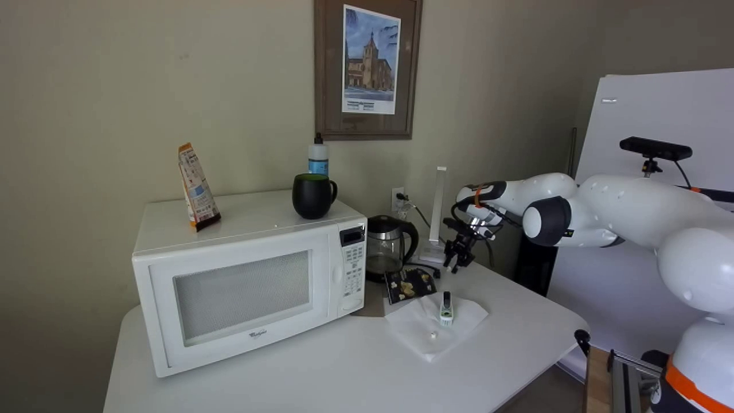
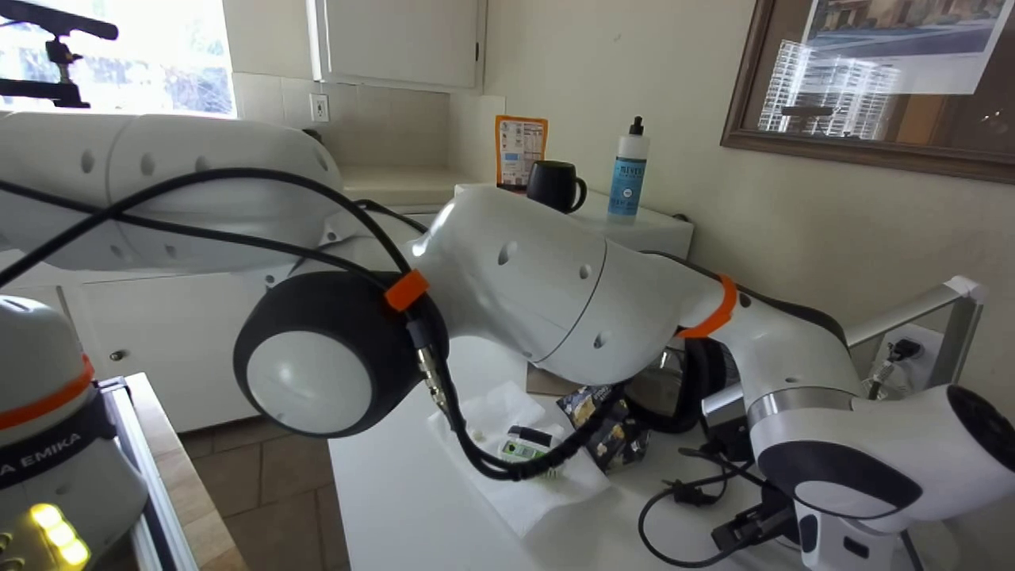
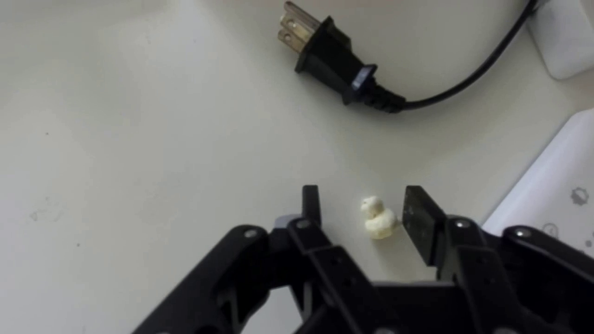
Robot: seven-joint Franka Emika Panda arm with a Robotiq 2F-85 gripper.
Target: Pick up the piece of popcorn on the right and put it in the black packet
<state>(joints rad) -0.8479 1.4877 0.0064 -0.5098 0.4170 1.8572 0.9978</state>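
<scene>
A piece of popcorn (image 3: 380, 221) lies on the white table in the wrist view. My gripper (image 3: 359, 208) is open with its two fingers on either side of it. The popcorn is closer to the right finger in that view; I cannot tell whether they touch. In an exterior view the gripper (image 1: 452, 268) points down at the table behind the paper sheet. The black packet (image 1: 410, 285), with popcorn pictured on it, lies beside the kettle; it also shows in an exterior view (image 2: 607, 432), partly behind the arm's cable. Its opening is not clear.
A second popcorn piece (image 1: 433, 335) and a green-and-white object with a black top (image 1: 446, 310) sit on a white paper sheet (image 1: 413, 321). A black power plug (image 3: 334, 60) and the lamp base (image 3: 552, 195) are near the gripper. The kettle (image 1: 385, 252) and microwave (image 1: 246, 287) stand alongside.
</scene>
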